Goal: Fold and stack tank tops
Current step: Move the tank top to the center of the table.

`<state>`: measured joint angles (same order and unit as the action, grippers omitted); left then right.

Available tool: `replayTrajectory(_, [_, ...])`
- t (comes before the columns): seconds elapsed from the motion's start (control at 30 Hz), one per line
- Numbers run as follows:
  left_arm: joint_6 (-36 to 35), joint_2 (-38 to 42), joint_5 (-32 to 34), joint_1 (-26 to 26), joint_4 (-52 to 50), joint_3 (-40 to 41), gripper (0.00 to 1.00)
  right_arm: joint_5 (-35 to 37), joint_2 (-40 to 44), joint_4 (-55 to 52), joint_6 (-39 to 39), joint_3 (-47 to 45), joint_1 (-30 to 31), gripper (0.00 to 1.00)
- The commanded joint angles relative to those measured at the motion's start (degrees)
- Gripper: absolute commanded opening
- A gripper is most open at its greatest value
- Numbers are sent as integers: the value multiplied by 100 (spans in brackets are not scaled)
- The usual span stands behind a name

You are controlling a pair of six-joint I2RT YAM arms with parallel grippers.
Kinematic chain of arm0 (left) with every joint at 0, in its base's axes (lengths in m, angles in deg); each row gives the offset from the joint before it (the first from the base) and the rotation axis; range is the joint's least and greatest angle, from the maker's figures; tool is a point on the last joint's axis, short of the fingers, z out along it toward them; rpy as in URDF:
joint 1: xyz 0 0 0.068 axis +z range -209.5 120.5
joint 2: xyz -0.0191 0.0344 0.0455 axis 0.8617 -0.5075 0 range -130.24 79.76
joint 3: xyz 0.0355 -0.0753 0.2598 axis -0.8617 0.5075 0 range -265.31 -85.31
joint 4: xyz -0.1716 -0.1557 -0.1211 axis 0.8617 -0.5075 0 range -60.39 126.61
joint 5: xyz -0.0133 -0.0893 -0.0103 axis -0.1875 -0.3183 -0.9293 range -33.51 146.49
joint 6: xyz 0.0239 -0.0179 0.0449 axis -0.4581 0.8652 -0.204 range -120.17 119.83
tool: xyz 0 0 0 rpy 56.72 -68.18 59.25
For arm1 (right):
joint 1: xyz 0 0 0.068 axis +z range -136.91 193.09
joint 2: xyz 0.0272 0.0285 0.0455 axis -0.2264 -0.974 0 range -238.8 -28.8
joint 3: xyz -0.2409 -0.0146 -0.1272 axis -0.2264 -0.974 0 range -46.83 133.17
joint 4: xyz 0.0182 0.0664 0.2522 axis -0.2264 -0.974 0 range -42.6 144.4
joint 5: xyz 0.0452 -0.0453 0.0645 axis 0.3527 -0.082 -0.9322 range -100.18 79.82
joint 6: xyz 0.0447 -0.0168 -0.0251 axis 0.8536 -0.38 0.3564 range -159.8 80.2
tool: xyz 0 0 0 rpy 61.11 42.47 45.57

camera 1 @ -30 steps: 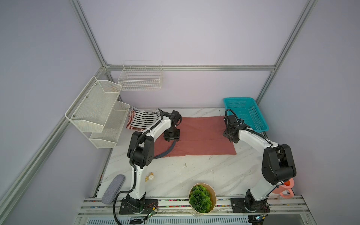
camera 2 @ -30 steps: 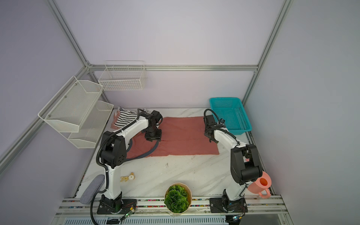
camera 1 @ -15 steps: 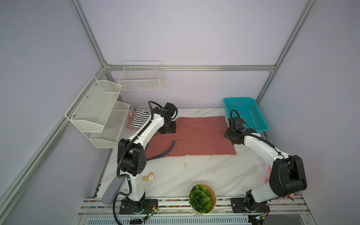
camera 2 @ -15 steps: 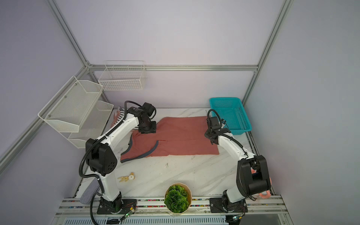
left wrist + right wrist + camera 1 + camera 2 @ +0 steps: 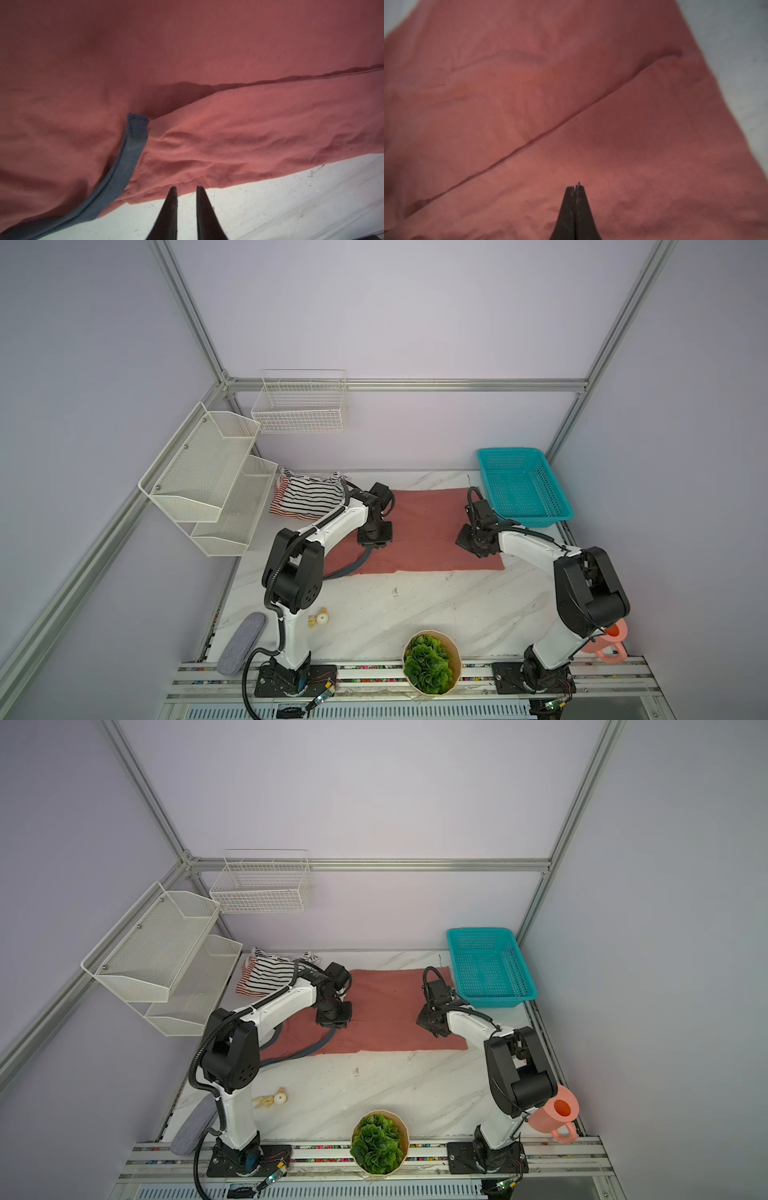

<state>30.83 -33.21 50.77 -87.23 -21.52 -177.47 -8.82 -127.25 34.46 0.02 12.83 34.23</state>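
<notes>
At the far left of the white marble desk, the striped cloth tank tops lie piled. Your left tool, jaws narrow, hovers above the dusty-red cloth tank top mid-desk. It hasn't pinched any cloth yet. The top should handle limp and light, so take hold at doubled edges. Your right tool, tips pressed together, rests on it. The left arm covers the strap end.
</notes>
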Motion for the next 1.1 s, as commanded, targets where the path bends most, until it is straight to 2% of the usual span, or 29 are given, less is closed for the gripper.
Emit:
replayTrajectory(0.0, [95,-50,-196,10,275,163,18,-58,-313,37,-97,133,106,0])
replayTrajectory(0.47, [-85,-244,-78,7,381,971,19,199,-283,-190,132,-509,207,0])
replayTrajectory(0.77, [-138,28,-42,-55,407,1844,19,366,217,-594,332,-948,312,0])
replayTrajectory(1.07, [121,457,-197,-349,565,3004,19,486,508,-925,510,-1191,452,0])
